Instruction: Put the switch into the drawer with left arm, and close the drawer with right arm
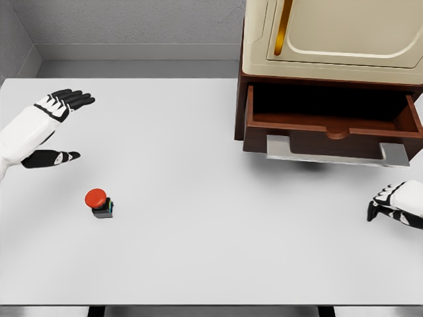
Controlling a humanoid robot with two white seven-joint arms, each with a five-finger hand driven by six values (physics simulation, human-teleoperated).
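Note:
The switch (99, 202), a small dark block with a round red button on top, stands on the white table (198, 198) at the left. My left hand (59, 125) hovers above and left of it, fingers spread and thumb out, holding nothing. The brown drawer (334, 125) stands pulled out from the cabinet at the upper right, with a grey handle (337, 153) along its front; the inside looks dark and empty. My right hand (395, 203) rests low at the right edge, below the drawer front, its fingers relaxed and holding nothing.
A cream cabinet (330, 36) with a gold handle sits on top of the drawer unit at the back right. A grey wall runs behind the table. The table's front edge lies near the bottom of the view.

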